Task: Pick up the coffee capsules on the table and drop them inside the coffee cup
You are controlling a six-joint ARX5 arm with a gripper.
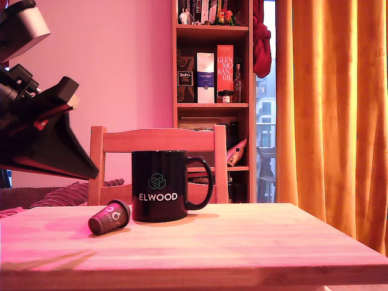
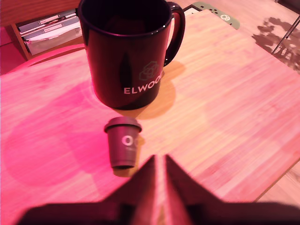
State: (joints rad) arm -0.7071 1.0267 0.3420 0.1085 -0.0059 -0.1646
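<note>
Dark capsule [image 1: 109, 217] on its side on table [image 1: 254, 242], near black mug [image 1: 160, 185]; end effector [image 2: 158, 161] clenched, empty.

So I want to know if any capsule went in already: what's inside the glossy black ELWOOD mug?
Inside the glossy black mug, the wrist view shows only dark inner wall near the rim; the bottom is hidden in shadow. One small dark capsule lies outside on the light wooden table.

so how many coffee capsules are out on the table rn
1. The capsule lies on its side on the table, just to the exterior view's left of the black mug and apart from it. The mug's inside is too dark to see, so one could be hidden there.
</note>
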